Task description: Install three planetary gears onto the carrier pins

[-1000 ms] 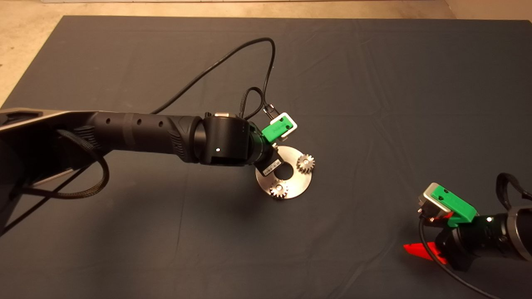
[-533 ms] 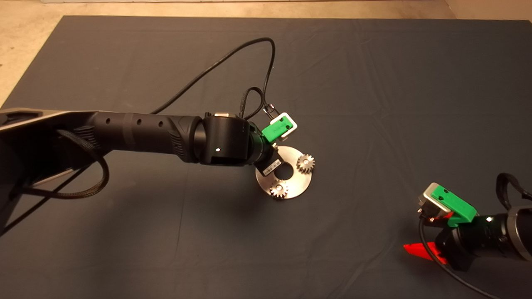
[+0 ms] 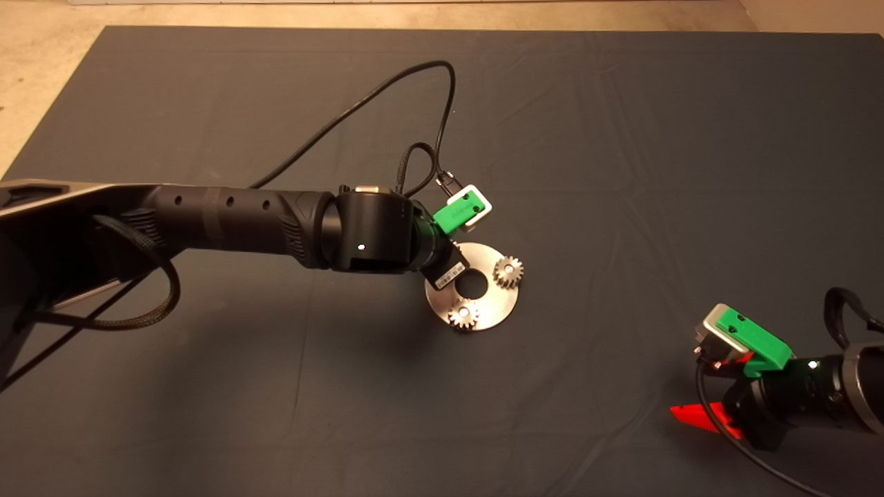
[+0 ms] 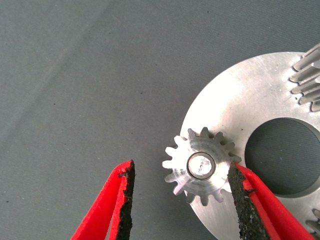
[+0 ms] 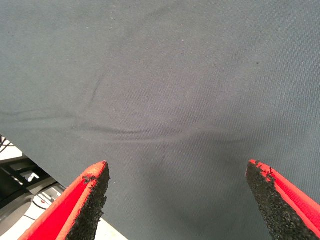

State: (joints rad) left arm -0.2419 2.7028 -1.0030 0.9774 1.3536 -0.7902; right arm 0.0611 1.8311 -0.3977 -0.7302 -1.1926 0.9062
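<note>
While parted wide, left hand (image 4: 180,192) flanks seated gear (image 4: 200,165) — one pad (image 4: 239,192) touching

Silvery-grey gears (image 3: 509,272) on a shiny silver disc (image 3: 494,304), dark grey mat (image 3: 621,172), red fingers (image 4: 107,210)

Nothing readable here. A small white label (image 3: 449,275) sits on the upper side of the left gripper, just over the disc (image 3: 492,308), its print too small to make out. No other writing, numbers or brand marks show anywhere.
</note>
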